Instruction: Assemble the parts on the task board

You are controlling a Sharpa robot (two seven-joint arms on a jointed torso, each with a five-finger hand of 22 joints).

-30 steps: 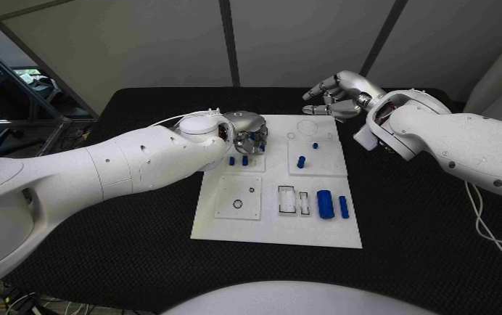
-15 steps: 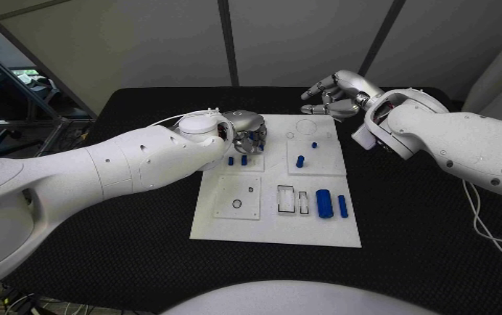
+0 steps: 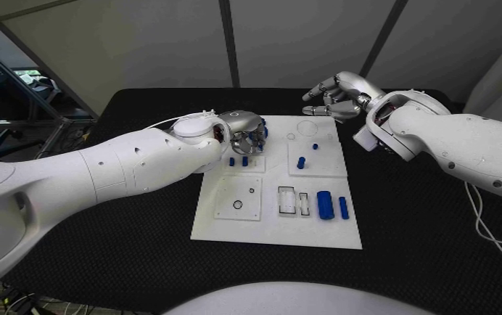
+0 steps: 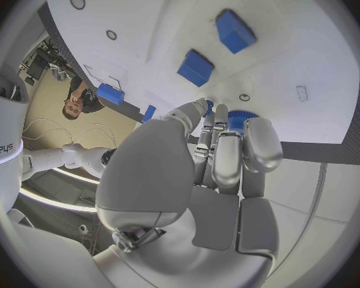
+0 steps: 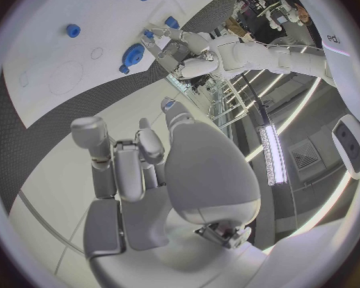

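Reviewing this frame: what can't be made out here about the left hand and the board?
- Head view: the left hand covers the task board's far left corner.
- Left wrist view: fingers hide most of a blue part; whether it is held is unclear.

The left hand [image 3: 245, 132] hovers over the task board's [image 3: 274, 231] far-left corner; the right hand [image 3: 335, 97] hangs beyond it.
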